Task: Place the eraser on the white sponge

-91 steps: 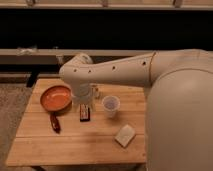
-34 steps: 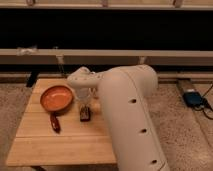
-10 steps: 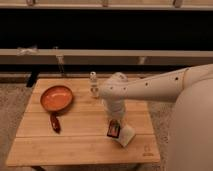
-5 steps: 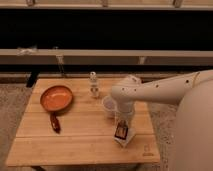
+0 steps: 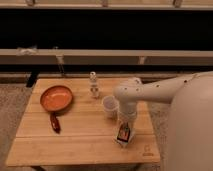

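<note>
While the cup (image 5: 109,106) crowds in beside it, the end effector (image 5: 124,131) releases the eraser (image 5: 123,133) over the white sponge (image 5: 123,140).

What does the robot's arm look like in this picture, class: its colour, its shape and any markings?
The arm is off-white, smooth and rounded, like a thick tube that bends at a bulbous joint dotted with small dark spots. It narrows toward the hand, low over the table. No cables or lettering show.

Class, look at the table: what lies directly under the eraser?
The eraser sits over the white sponge, of which only a pale edge shows near the table's front right. The gripper hangs just above; the rest of the sponge is covered.
</note>
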`<state>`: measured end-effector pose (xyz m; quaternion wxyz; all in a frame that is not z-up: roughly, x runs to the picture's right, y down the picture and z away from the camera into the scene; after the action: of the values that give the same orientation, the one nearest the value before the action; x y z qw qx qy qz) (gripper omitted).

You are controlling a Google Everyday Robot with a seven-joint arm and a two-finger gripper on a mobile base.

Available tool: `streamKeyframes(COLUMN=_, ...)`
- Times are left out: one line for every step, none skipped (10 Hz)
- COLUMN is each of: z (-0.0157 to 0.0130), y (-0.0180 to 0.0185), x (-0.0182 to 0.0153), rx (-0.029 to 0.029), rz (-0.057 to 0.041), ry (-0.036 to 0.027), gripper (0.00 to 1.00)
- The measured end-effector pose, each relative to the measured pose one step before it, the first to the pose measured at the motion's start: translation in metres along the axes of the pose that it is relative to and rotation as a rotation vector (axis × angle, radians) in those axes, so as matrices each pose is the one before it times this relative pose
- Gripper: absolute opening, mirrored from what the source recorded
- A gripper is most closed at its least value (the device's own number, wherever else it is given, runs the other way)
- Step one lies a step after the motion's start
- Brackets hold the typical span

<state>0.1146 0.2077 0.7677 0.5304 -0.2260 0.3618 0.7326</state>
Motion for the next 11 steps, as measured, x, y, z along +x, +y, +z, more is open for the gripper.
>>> streamKeyframes(z=0.00194, y=-0.00171, x=-0.00026, rx=0.00648, rz=0.00402, ry=0.00701, gripper=0.44)
streamKeyframes(z=0.00223, y=-0.00155, x=-0.00032, rx=0.00865, rz=0.00369, ry=0.00779, gripper=0.56)
streamKeyframes(z=0.00054, y=0.00034, x=-0.00003, rx=0.00397, rz=0.00341, ry=0.00292, gripper=0.62)
streamKeyframes(z=0.0006, y=-0.00165, x=-0.00016, rx=0.00256, rz=0.0089, ry=0.00247, gripper=0.64)
streamKeyframes(z=0.00045, y=-0.00214, x=0.00029, rx=0.00063, rz=0.01073, ry=0.00207, gripper=0.64)
streamKeyframes(z=-0.00016, y=-0.00113, x=0.00057, rx=-0.00188, rz=0.00766, ry=0.00169, gripper=0.64)
streamKeyframes(z=-0.00044, y=-0.00079, x=-0.00005, rx=-0.00341, rz=0.00483, ry=-0.00045, gripper=0.64)
streamKeyframes(z=-0.00026, y=-0.00073, x=0.00013, rx=-0.00388, rz=0.00395, ry=-0.00014, gripper=0.64)
streamKeyframes(z=-0.00062, y=-0.00042, x=0.00059, rx=-0.00623, rz=0.00353, ry=0.00001, gripper=0.64)
streamKeyframes(z=-0.00029, y=-0.00015, x=0.00057, rx=-0.00578, rz=0.0032, ry=0.00098, gripper=0.64)
streamKeyframes(z=-0.00019, y=-0.00008, x=0.00023, rx=-0.00393, rz=0.00232, ry=0.00024, gripper=0.64)
